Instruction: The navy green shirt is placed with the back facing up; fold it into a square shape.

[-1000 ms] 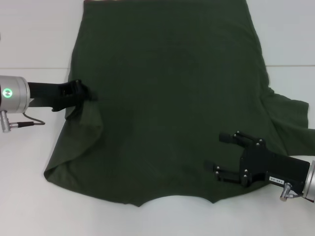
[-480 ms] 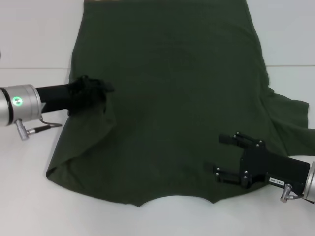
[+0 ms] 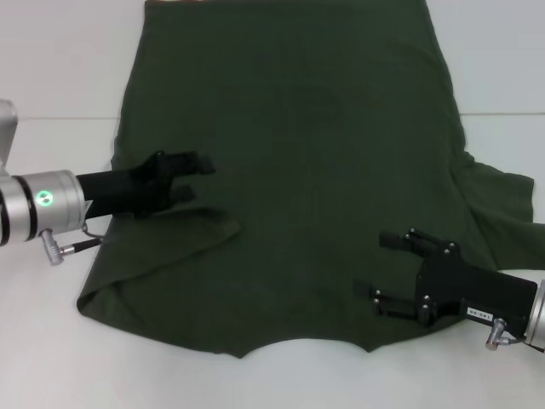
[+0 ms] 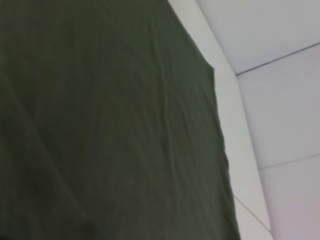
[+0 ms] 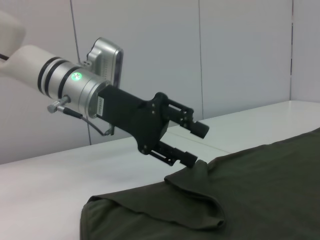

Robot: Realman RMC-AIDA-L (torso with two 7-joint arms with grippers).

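The navy green shirt lies spread flat on the white table, its neckline toward the near edge. Its left sleeve is folded inward over the body. My left gripper hovers open just above that fold. In the right wrist view the left gripper has its jaws apart, and the lower finger touches the raised fold. My right gripper rests open over the shirt near the right shoulder. The right sleeve lies spread out flat. Only shirt fabric, table and pale wall show in the left wrist view.
White table surface surrounds the shirt on the left, right and near sides. A pale wall stands behind the table in the right wrist view.
My left gripper has carried the left sleeve rightward over the shirt body, laid it down and opened. The right arm has not moved.
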